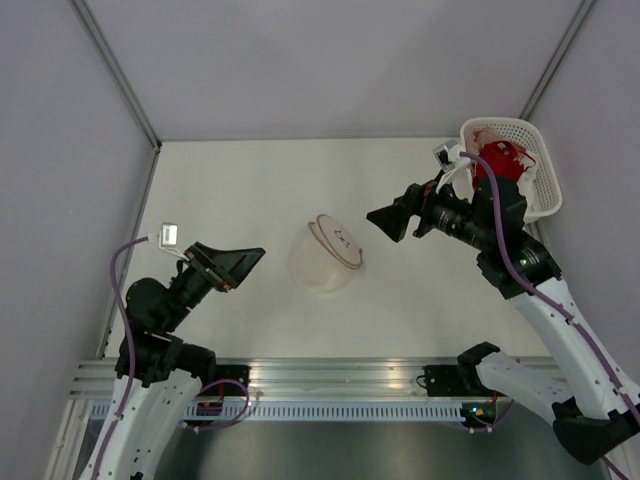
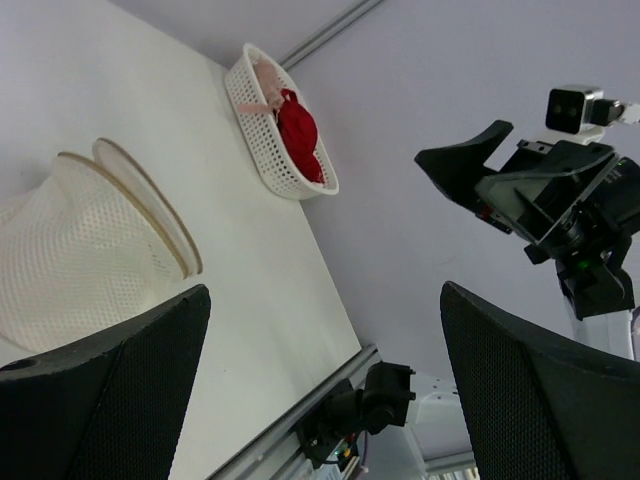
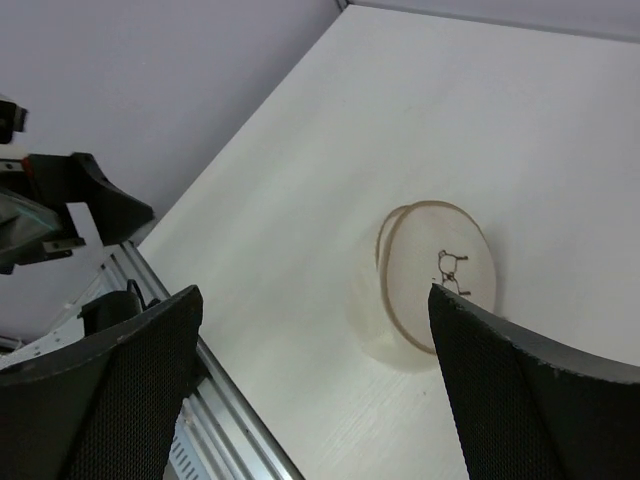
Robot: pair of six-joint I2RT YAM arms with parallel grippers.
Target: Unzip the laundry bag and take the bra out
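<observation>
The laundry bag is a whitish mesh dome lying on its side at the table's middle. Its round flap, with a small dark bra drawing, faces right and stands a little off the brownish zip rim. A red bra lies in the white lattice basket at the far right. My left gripper hangs open left of the bag and holds nothing. My right gripper hangs open right of the flap, above the table, nothing between its fingers.
The basket also holds a pale pink garment beside the red bra. Grey walls close in the table at the back and both sides. An aluminium rail runs along the near edge.
</observation>
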